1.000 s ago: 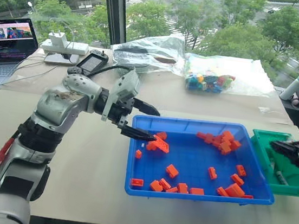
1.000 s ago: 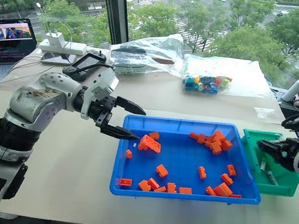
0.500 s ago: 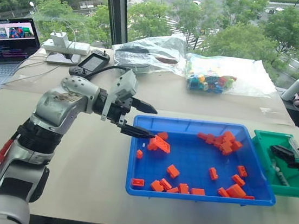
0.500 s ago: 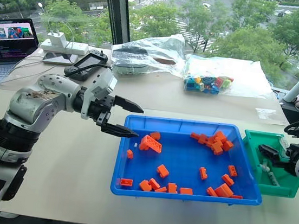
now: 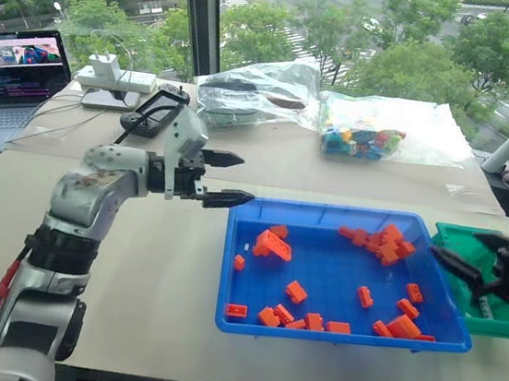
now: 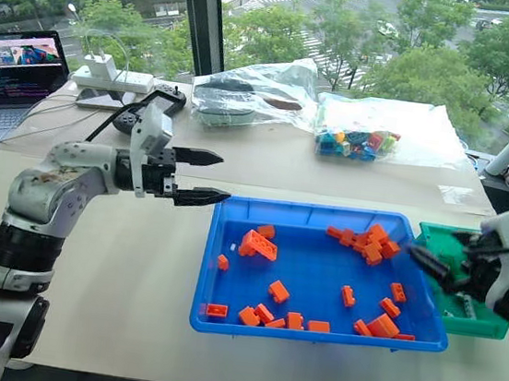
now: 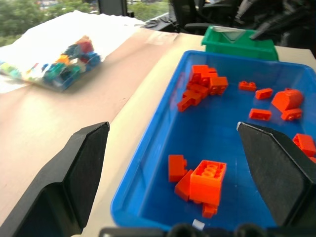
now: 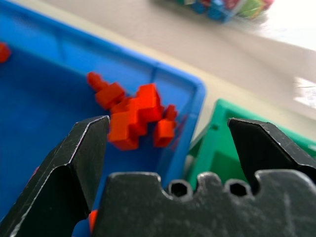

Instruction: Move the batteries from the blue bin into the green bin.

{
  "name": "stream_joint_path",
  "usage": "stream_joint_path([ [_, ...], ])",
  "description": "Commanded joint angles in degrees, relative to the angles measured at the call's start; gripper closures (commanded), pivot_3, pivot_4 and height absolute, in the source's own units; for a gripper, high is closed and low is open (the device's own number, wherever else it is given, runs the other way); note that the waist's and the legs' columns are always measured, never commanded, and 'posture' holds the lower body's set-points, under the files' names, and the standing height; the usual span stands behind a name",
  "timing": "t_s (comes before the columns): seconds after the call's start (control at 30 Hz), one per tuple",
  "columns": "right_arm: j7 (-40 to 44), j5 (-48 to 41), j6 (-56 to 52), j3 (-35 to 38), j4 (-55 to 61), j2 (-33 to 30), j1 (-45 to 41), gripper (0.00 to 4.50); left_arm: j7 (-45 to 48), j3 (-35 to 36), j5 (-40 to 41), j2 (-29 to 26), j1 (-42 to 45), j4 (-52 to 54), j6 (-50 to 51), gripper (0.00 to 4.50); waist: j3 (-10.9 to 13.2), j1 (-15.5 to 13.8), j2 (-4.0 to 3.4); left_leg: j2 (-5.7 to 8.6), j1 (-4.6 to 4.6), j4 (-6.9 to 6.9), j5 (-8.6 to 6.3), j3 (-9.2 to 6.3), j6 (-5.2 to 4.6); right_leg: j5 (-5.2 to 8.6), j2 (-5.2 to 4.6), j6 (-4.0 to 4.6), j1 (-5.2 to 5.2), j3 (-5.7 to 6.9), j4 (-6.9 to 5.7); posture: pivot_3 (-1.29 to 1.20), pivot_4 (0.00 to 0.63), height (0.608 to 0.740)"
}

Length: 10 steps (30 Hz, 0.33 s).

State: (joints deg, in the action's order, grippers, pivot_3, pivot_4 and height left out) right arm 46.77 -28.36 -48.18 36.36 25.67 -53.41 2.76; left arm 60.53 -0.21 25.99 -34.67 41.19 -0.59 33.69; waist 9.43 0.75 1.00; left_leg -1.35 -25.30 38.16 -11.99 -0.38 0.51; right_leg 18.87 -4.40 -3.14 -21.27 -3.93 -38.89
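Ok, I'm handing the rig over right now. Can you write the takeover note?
Left gripper: open, empty, beside the blue bin's far left corner.
Right gripper: open, empty, over the edge between the blue bin and the green bin.
Done: at least one battery lies in the green bin.
Left: only orange bricks are visible in the blue bin. Check among them for any remaining battery before stopping.

Left arm stretched forward, left hand roughly level, fingers spread wide, nothing between them. Right hand raised at far right, fingers apart too, also empty.
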Motion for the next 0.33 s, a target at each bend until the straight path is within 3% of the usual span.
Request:
stream_joint_path([
  [0.03, 2.90, -1.64, 3.53, 5.42, 4.28, 1.36, 4.24, 0.03, -2.88, 3.27, -0.55, -0.47, -4.41, 2.45, -3.49, 0.00, 0.00, 0.00, 0.00, 0.00, 0.02, 0.01, 0.00, -0.01, 0.00, 0.00, 0.00, 0.00, 0.02, 0.00, 0.01, 0.00, 0.150, 0.732],
  [0.33, 2.70, -1.54, 10.52, 5.24, 3.32, 7.01, 9.40, 0.03, -6.08, 4.52, 0.82, -0.64, -12.10, 4.24, -0.99, 0.00, 0.00, 0.03, 0.01, 0.00, 0.08, 0.02, 0.00, -0.06, 0.01, 0.00, -0.01, 0.00, 0.04, 0.00, 0.19, 0.00, 0.150, 0.732],
])
